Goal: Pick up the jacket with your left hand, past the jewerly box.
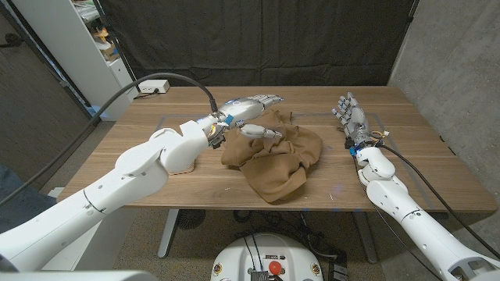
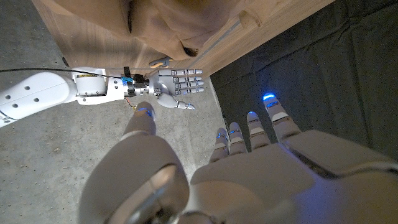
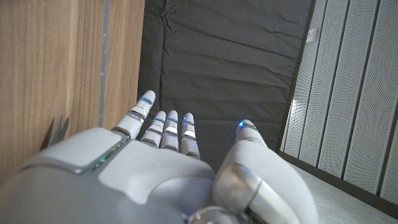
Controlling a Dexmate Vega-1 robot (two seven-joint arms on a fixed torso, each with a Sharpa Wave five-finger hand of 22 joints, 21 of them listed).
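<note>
jacket (image 1: 275,158): brown cloth lying crumpled near the middle of the wooden table (image 1: 141,160), one lobe reaching toward the near edge; in the left wrist view it shows as tan folds (image 2: 168,22) on the wood.
left hand (image 1: 251,111): above the jacket's far left part, fingers stretched out and apart, thumb pointing right, well above the cloth; it holds nothing and does not touch the cloth.
left arm (image 1: 117,183): white, comes in from the near left corner and crosses the table.
right hand (image 1: 351,117): well to the right of the jacket, fingers spread and pointing level toward the backdrop, empty.
backdrop (image 1: 258,39): black cloth hanging behind the table.
</note>
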